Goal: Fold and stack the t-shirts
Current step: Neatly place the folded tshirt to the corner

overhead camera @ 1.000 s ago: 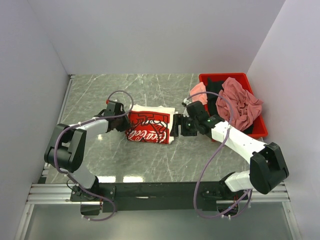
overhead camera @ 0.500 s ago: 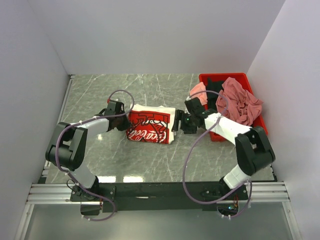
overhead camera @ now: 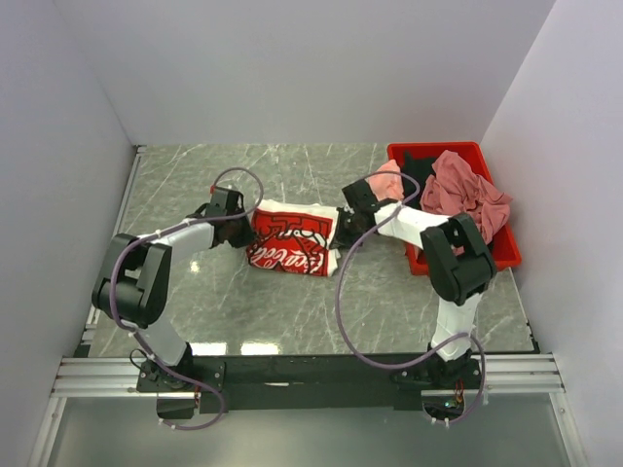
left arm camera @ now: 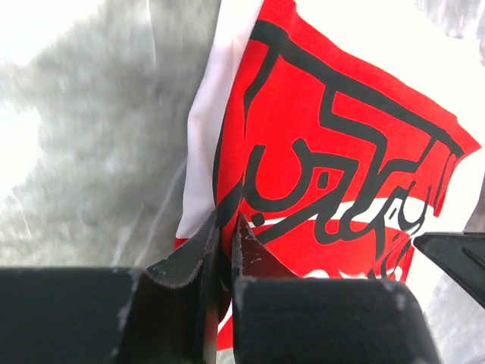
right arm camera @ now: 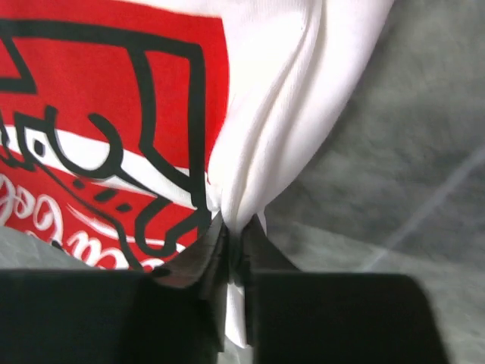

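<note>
The white t-shirt (overhead camera: 292, 238), red-and-white graphic facing up, lies folded into a compact rectangle on the grey marble-look table (overhead camera: 292, 311), just left of the red bin (overhead camera: 433, 148). At the shirt's left edge, the left gripper (overhead camera: 241, 231) is clamped on it, and the wrist view shows red printed cloth nipped between its fingers (left arm camera: 198, 250). On the shirt's right edge, the right gripper (overhead camera: 343, 232) is clenched too, with a bunched white fold caught tight between its fingers (right arm camera: 201, 262). To the right of the shirt, the bin holds a dusty rose tee (overhead camera: 467, 199) heaped high, a light pink tee (overhead camera: 387, 180) spilling over the far-left rim, and a black tee (overhead camera: 419, 170) between them.
</note>
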